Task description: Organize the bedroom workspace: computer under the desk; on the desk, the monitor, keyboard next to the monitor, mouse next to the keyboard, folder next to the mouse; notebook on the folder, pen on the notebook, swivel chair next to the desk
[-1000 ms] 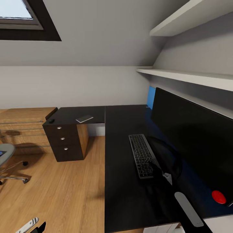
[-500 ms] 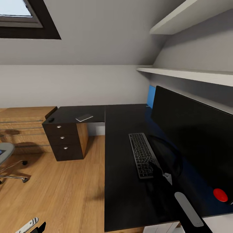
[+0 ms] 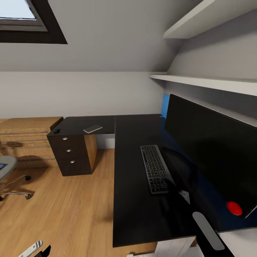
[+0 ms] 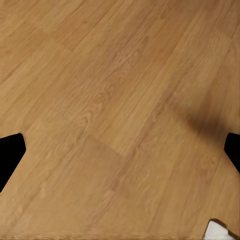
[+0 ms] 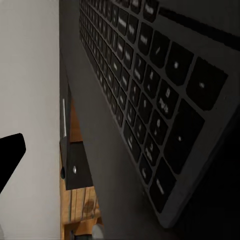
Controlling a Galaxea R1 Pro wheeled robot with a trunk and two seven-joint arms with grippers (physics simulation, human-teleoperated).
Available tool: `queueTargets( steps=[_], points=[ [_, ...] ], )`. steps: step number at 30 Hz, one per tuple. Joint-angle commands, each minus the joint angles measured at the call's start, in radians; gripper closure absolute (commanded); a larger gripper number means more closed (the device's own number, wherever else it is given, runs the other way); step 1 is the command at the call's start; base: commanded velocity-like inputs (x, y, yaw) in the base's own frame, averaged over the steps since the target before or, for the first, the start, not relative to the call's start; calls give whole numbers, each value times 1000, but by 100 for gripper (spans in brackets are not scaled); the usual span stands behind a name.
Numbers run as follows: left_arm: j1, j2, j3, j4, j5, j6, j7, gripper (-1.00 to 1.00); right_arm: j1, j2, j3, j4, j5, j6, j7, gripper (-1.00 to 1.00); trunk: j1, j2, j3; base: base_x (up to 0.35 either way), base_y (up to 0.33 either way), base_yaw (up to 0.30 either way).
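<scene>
Desk (image 3: 139, 221): black, matte, L-shaped top; short wing running toward the wooden cabinet, long wing toward the camera; dark drawer unit (image 3: 71, 154) with three round silver knobs under the short wing; blue back panel (image 3: 164, 105) showing behind the screen.
Monitor (image 3: 210, 157): wide, flat, glossy black screen standing on the desk's long wing along the wall; curved black stand; small red dot (image 3: 234, 208) at a lower corner.
Keyboard (image 3: 154, 168): long, flat, dark grey with black keys, lying on the desk just beside the monitor's stand, lengthwise along the screen; seen very close in the right wrist view (image 5: 150, 95), low square keys in rows.
Mouse (image 3: 56, 131): small rounded black lump at the outer corner of the short wing, well apart from the keyboard.
Notebook (image 3: 92, 129): thin flat slab, pale edge, on the short wing near the corner of the L.
Swivel chair (image 3: 9, 175): grey seat edge and chrome legs with casters, on the floor, apart from the desk.
Floor (image 4: 120, 110): warm wood-grain planks.
Surroundings: low wooden drawer cabinet (image 3: 25, 142) by the wall; white shelves (image 3: 207, 84) above the monitor; skylight (image 3: 21, 18) in the sloped ceiling.
Left gripper (image 4: 120, 150): black fingertips far apart, spread over bare floor, nothing between.
Right gripper (image 3: 185, 195): low over the desk at the keyboard's near end, arm partly covering it; spread or pressed together cannot be told.
</scene>
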Motion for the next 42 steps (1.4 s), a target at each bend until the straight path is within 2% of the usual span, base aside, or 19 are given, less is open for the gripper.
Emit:
queueTargets(
  steps=[1, 35, 38, 42],
  points=[
    [0, 0, -1, 0, 11, -2, -1, -100, 0, -1, 1, 0, -8, 0, -2, -100, -1, -1, -1, -270, -131, 0],
    [0, 1, 0, 0, 11, -1, 0, -100, 0, 7, 15, 8, -8, -1, -4, -100, -1, -1, -1, -303, -127, 0],
    [0, 1, -1, 0, 11, 1, 0, -100, 0, 11, 28, 22, -7, -3, -4, -100, -1, -1, -1, -325, -79, 0],
    [0, 0, -1, 0, 10, 2, 0, -100, 0, 19, 72, 38, -4, -4, -9, -100, -1, -1, -1, -325, -98, 0]
  ],
)
